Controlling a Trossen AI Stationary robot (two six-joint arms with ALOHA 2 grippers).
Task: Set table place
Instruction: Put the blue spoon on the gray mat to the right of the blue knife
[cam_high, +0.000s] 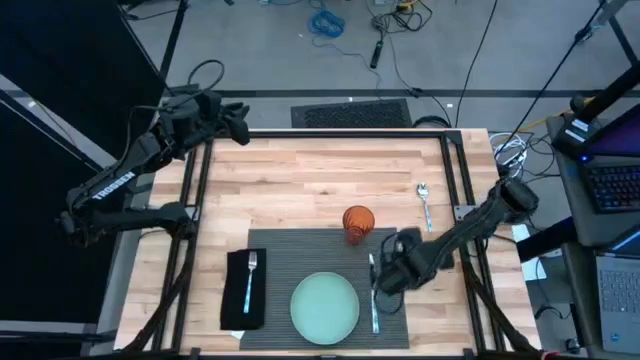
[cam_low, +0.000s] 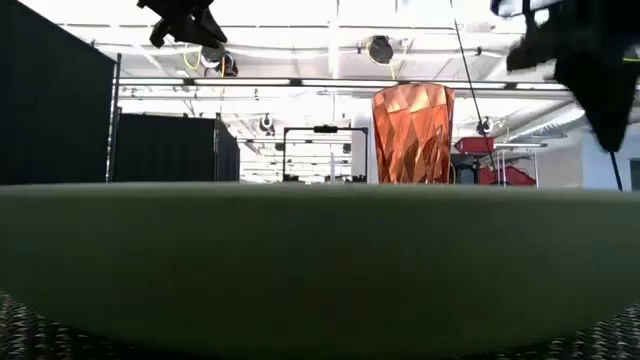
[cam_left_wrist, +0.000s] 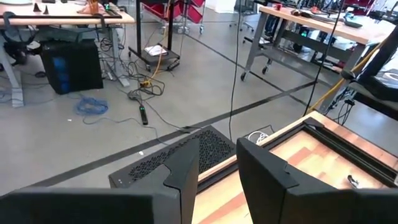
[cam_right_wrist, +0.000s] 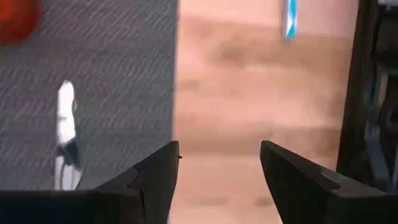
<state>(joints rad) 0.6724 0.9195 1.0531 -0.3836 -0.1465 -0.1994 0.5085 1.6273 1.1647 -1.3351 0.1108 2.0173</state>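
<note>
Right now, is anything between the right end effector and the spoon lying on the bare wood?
Nothing visible. The right end effector hovers open over the right edge of the ribbed dark grey placemat. The silver spoon lies apart on the light wooden tabletop, only bare wood between. The faceted orange cup stands off to the side.

Overhead view spans the table; low view hugs the plate (cam_low: 320, 260) rim.

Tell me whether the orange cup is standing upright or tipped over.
Upright. The orange cup stands with its wider mouth up in the low view, and from above its round rim shows on the placemat.
</note>
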